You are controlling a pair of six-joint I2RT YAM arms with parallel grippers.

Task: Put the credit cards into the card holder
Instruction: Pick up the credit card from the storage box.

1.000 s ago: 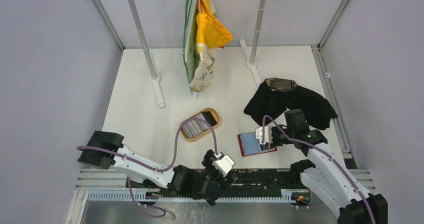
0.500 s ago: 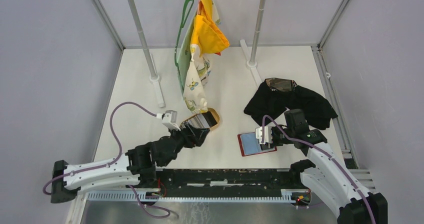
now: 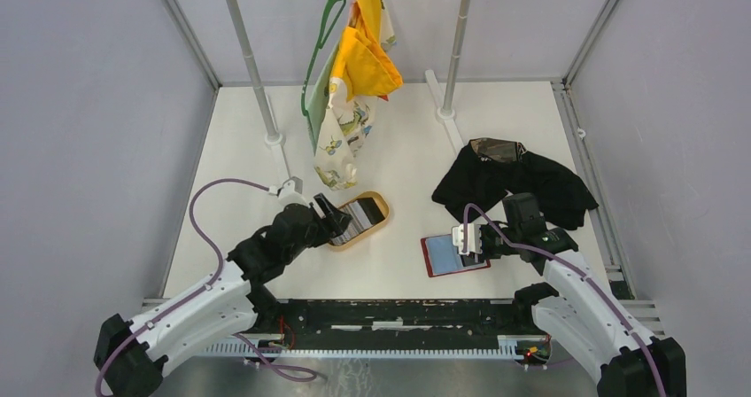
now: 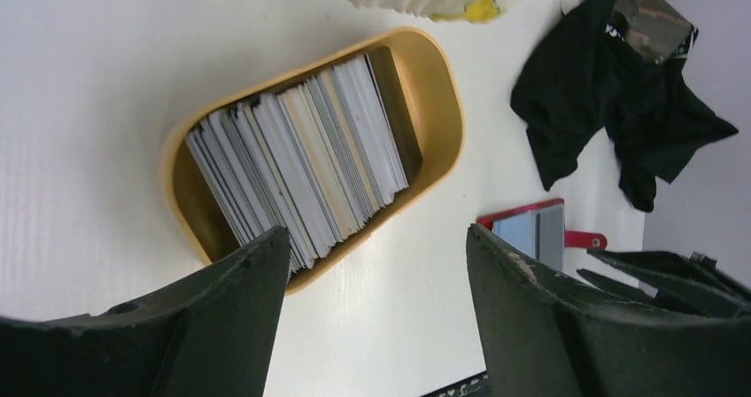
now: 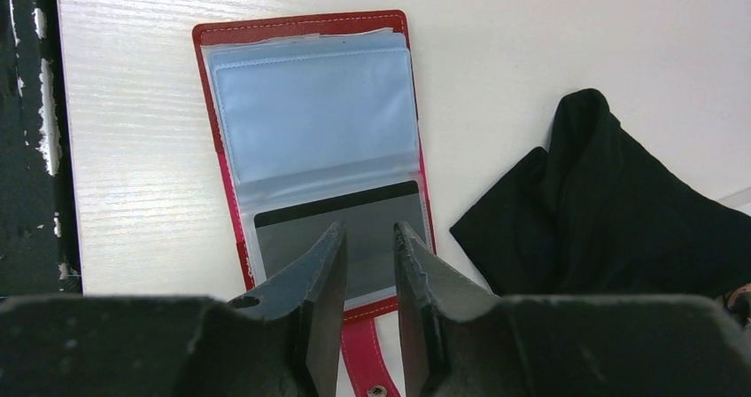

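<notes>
The credit cards (image 4: 301, 162) stand packed on edge in a tan oval tray (image 4: 443, 105); from above, the cards (image 3: 359, 215) fill that tray (image 3: 386, 211). My left gripper (image 4: 376, 237) hangs open and empty over the tray's near end (image 3: 329, 220). The red card holder (image 5: 310, 105) lies open on the table, clear sleeves up. A dark grey card (image 5: 283, 237) sits in its near sleeve. My right gripper (image 5: 369, 229) is low over that sleeve, jaws narrowly apart with nothing between them. The holder (image 3: 443, 257) lies right of the tray.
A black cloth (image 3: 518, 180) is bunched just behind the right gripper (image 3: 467, 242). Yellow and patterned clothes (image 3: 350, 87) hang from a rack on two poles (image 3: 257, 78), their hem close above the tray. The black rail (image 3: 398, 313) runs along the table's near edge.
The left arm swung from the near rail out to the tray, and its jaws narrowed a little. The hanging clothes swayed. The right arm kept still.
</notes>
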